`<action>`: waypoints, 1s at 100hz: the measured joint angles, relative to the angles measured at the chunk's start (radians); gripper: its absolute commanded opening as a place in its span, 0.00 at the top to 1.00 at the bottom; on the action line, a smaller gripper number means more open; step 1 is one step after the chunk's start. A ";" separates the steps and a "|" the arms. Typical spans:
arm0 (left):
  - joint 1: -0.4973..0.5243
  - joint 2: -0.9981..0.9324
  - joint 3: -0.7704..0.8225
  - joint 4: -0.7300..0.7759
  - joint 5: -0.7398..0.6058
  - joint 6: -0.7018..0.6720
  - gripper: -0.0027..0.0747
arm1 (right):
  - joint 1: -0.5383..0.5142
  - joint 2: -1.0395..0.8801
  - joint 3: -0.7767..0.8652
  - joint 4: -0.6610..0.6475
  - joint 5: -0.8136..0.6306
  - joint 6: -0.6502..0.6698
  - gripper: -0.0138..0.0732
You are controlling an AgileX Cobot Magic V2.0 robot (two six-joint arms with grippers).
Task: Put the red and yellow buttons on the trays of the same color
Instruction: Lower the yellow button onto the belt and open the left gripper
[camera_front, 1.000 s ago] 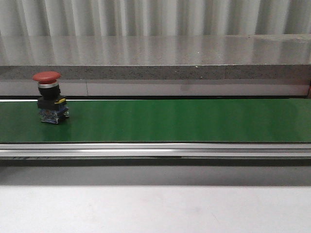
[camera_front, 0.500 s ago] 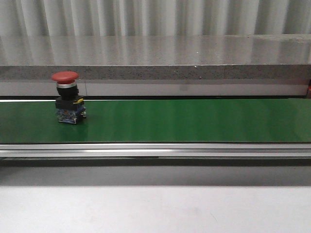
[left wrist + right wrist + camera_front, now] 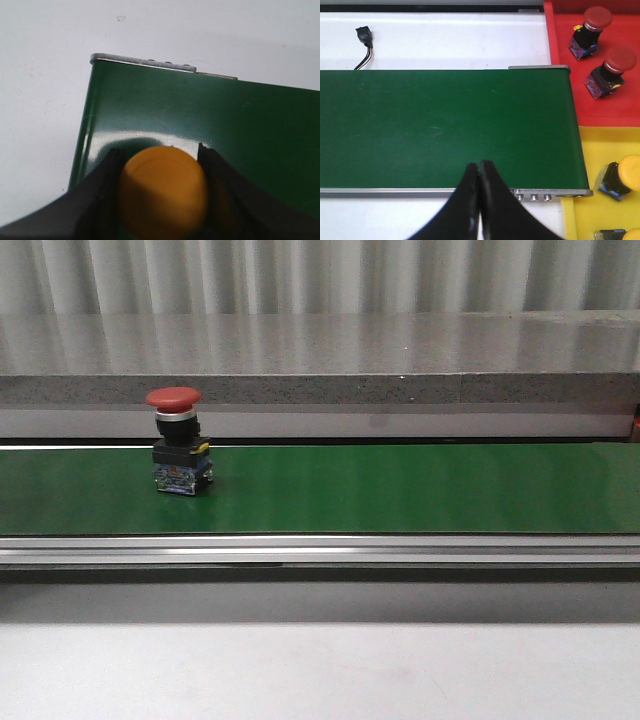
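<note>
A red button (image 3: 177, 440) with a mushroom cap stands upright on the green belt (image 3: 400, 490), left of the middle in the front view. No gripper shows in that view. My left gripper (image 3: 160, 152) is shut on a yellow button (image 3: 162, 195), held over the end of the belt (image 3: 225, 125). My right gripper (image 3: 479, 165) is shut with nothing in it, above the belt's near rail. Beside the belt's end lie the red tray (image 3: 555, 30) with two red buttons (image 3: 592, 25) (image 3: 612, 65) and the yellow tray (image 3: 590, 150) with two yellow buttons (image 3: 622, 177) (image 3: 620, 234).
An aluminium rail (image 3: 320, 550) runs along the belt's near side, and a grey speckled ledge (image 3: 320, 390) along its far side. A black connector on a cable (image 3: 364, 37) lies on the white table beyond the belt.
The red button has travelled to the right along the belt, still upright.
</note>
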 measured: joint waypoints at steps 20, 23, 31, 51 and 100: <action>-0.002 0.002 0.000 -0.017 0.012 0.000 0.20 | 0.000 0.000 0.000 0.000 0.000 0.000 0.92; -0.002 0.002 0.000 -0.017 0.012 0.000 0.10 | 0.000 0.000 0.000 0.000 0.000 0.000 0.92; -0.011 0.004 0.000 -0.017 0.014 0.000 0.05 | 0.000 0.000 0.000 0.000 0.000 0.000 0.92; -0.072 -0.030 0.000 -0.017 0.016 0.000 0.15 | 0.000 0.000 0.000 0.000 0.000 0.000 0.92; -0.123 -0.353 0.037 -0.003 0.016 0.000 0.16 | 0.000 0.000 0.000 0.000 0.000 0.000 0.92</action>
